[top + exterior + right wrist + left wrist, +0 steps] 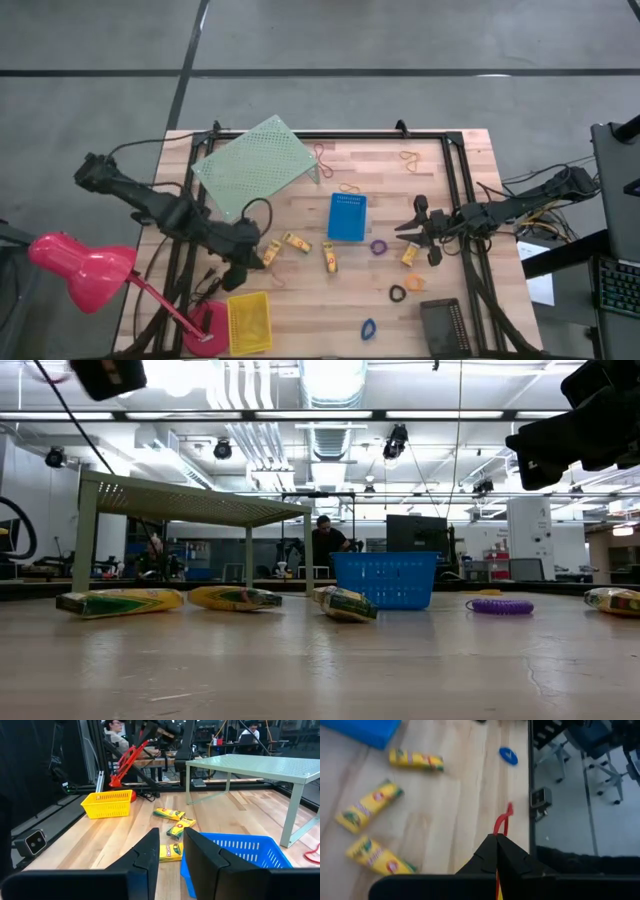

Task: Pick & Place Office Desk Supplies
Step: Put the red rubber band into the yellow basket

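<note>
The right end effector (412, 230) is held above the wooden counter (300, 300), its fingers parted narrowly with nothing seen between them, between the blue perforated plastic bin (347, 216) and a small yellow crayon box (410, 256) lying just beside it. The left end effector (496, 851) is closed on a thin red band, raised near two more yellow crayon boxes (283, 244). A fourth box (328, 256), a purple ring (379, 246) and a black ring (398, 293) lie loose nearby. A descent with so narrow a gap could be stopped on top of the box, and the box could be pushed aside rather than gripped. The blue bin could be clipped.
</note>
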You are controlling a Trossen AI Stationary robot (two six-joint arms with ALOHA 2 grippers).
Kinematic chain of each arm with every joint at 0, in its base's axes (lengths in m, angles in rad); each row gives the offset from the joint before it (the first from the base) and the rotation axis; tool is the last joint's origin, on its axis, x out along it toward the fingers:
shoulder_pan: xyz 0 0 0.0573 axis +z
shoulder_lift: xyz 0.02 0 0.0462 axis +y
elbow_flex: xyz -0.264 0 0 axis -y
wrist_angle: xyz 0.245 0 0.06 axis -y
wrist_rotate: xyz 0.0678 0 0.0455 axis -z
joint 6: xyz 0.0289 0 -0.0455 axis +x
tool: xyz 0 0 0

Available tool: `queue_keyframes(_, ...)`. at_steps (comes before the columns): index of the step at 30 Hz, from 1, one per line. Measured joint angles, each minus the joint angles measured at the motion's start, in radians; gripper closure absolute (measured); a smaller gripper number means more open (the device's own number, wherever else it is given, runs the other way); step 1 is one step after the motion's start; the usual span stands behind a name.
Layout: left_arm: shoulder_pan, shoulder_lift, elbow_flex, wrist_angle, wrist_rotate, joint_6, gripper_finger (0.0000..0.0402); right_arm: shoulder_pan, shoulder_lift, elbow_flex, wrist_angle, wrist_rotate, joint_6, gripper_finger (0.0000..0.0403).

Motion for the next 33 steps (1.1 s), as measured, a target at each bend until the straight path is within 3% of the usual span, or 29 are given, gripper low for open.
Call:
queue_keyframes(12,-0.127,0.093,-0.001,-0.058,-0.002,-0.115,0.04,0.0,0.0,0.0,0.0,0.0,0.0,0.0327)
queue_keyframes(16,-0.136,0.135,-0.001,-0.056,0.052,-0.155,0.04,0.0,0.0,0.0,0.0,0.0,0.0,0.0333)
queue_keyframes(33,-0.257,0.247,-0.002,0.022,0.085,-0.651,0.04,0.0,0.0,0.0,0.0,0.0,0.0,0.0317)
